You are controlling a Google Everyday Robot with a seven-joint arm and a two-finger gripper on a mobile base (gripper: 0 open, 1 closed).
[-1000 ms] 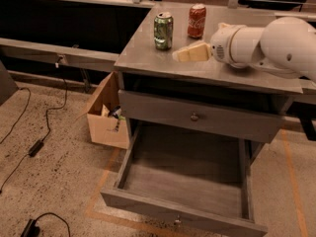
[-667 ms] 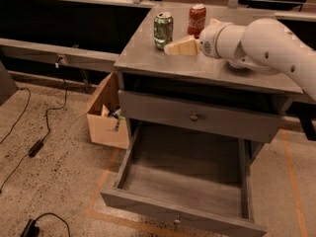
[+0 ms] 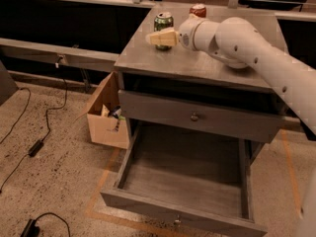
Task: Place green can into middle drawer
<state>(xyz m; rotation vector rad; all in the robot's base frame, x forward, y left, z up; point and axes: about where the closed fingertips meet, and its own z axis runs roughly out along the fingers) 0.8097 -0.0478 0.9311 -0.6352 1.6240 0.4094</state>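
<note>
The green can stands upright on the grey cabinet top, near its back left. My gripper reaches in from the right on the white arm and sits just in front of the can's lower half, hiding part of it. I cannot tell whether it touches the can. The red can stands behind the arm, mostly hidden. The middle drawer is pulled wide open below, and nothing lies on its worn grey floor.
A shallower grey drawer with a round knob is shut above the open one. An open cardboard box stands on the floor left of the cabinet. Black cables lie on the speckled floor at left.
My arm has swung left across the cabinet top. The gripper went from beside the red can to in front of the green can. The cans have not moved.
</note>
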